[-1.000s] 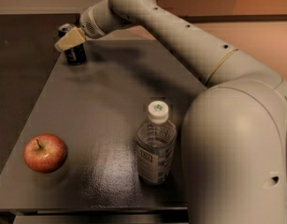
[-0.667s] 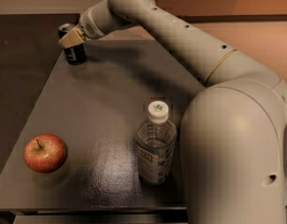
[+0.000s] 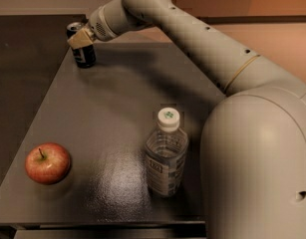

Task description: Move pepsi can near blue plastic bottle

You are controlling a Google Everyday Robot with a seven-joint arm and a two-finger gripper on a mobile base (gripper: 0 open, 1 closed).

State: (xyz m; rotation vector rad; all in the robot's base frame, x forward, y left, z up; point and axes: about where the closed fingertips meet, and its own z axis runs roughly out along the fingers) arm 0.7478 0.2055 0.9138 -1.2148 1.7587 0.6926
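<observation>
The pepsi can point(image 3: 84, 56) is dark with a silver top and stands upright at the far left corner of the dark table point(image 3: 117, 108). My gripper point(image 3: 78, 41) is at the can's upper part, reaching in from the right, and a beige part of it covers the can's top front. The blue plastic bottle point(image 3: 165, 156) is clear and ribbed with a white cap. It stands upright near the table's front, right of centre, far from the can.
A red apple point(image 3: 48, 163) lies at the front left of the table. My arm point(image 3: 202, 44) spans the back right, and its large base link point(image 3: 262, 168) fills the front right, close beside the bottle. The table's left edge runs next to the can.
The gripper has shifted slightly right at the can. The can has shifted slightly right too; the bottle and apple stand where they were.
</observation>
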